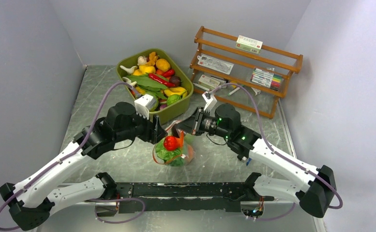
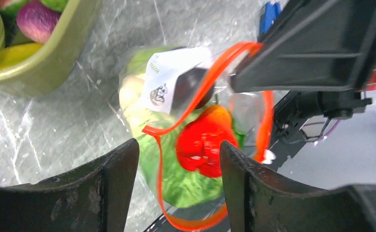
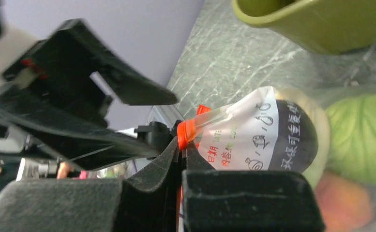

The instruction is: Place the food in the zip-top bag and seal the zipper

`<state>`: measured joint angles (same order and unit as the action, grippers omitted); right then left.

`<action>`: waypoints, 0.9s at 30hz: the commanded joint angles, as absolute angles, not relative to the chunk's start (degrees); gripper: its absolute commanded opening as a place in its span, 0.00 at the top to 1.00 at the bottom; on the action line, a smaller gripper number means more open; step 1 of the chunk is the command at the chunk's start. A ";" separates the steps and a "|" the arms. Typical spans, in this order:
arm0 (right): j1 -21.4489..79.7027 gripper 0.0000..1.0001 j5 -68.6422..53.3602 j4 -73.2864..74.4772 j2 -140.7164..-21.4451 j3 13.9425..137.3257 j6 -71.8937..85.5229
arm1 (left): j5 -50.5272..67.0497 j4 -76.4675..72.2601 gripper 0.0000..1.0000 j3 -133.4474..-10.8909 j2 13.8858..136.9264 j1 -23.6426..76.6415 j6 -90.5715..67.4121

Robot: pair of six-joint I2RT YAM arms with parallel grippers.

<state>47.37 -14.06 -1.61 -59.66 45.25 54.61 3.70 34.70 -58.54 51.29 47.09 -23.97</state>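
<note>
Loading step: bag mouth held open, sealing not yet begun.
The right gripper [image 3: 180,145] is pinched flat on the zipper [image 3: 188,129] at one end of the mouth, with the white label just past its fingertips. The left gripper [image 2: 176,150] hangs over the mouth, jaws moderately apart and nothing between them. Straight below that gap a red toy [image 2: 203,142] sits inside the orange loop, on top of green lettuce [image 2: 176,183], so the zip-top bag [image 1: 173,155] lies under and between both sets of fingers. Beyond the fingertips, the olive tub [image 1: 176,111] holds many more pieces. Judgement: the next move is either another fetch from the tub or closure. Closure calls for the red toy to be pushed below the strip, the free end pinched, and the lips pressed together along their length. The right pinch must hold throughout, since the mouth looks floppy.
</note>
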 commanded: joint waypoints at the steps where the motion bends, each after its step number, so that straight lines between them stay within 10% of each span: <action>1: 47.08 1.00 -23.06 -2.51 -57.32 48.85 45.87 | 6.53 38.78 0.37 -56.02 50.76 47.30 -22.94; 22: 43.07 1.00 -29.19 -4.16 -63.55 42.86 47.40 | 10.00 15.00 0.33 -41.35 61.89 47.36 -21.78; 27: 43.04 1.00 -32.17 -7.58 -64.52 42.94 49.39 | 10.20 11.09 0.52 -41.07 62.11 47.36 -21.62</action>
